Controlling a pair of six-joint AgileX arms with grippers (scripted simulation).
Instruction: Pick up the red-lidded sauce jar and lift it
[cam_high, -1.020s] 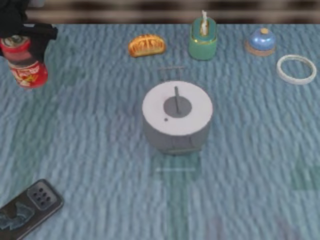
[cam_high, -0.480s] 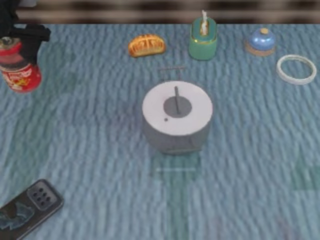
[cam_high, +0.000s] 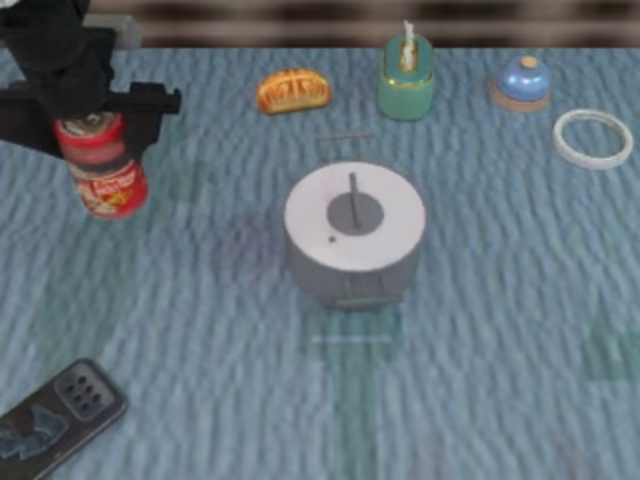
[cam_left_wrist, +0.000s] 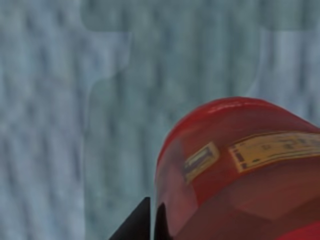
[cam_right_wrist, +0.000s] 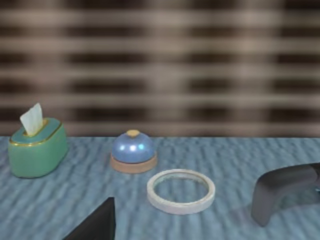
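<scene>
Left gripper (cam_high: 92, 122): closed around the upper part of the red-lidded sauce jar (cam_high: 103, 170), just under the lid, at the far-left side of the table (cam_high: 200, 330). The jar hangs tilted from it, base swung outward, and looks clear of the cloth — I judge it lifted.
Jar close up: the left wrist view shows the red label (cam_left_wrist: 240, 165) filling the lower corner, with 1 dark fingertip (cam_left_wrist: 135, 227) against its side and the table surface behind it.
Handling: a small rigid cylinder, probably light; the wall looks smooth and glossy, so it may slip or pivot between 2 narrow fingers. The tilt suggests it can pivot in this hold. A hold across the body near the lid is sensible, kept firm, with the rise kept steady.
Right gripper (cam_right_wrist: 200, 220): away from the work, not seen from above; its own view looks over the far-right things, and the fingers appear spread with nothing between them.
Around: a grey lidded pot (cam_high: 354, 235) at the centre, a bread roll (cam_high: 292, 90), a green tissue holder (cam_high: 406, 78), a blue bell (cam_high: 521, 82) and a white ring (cam_high: 593, 138) along the far edge, a dark phone (cam_high: 55, 415) near left.
In the way: nothing stands close to the jar — the bread roll is the nearest thing, and it is well apart.
</scene>
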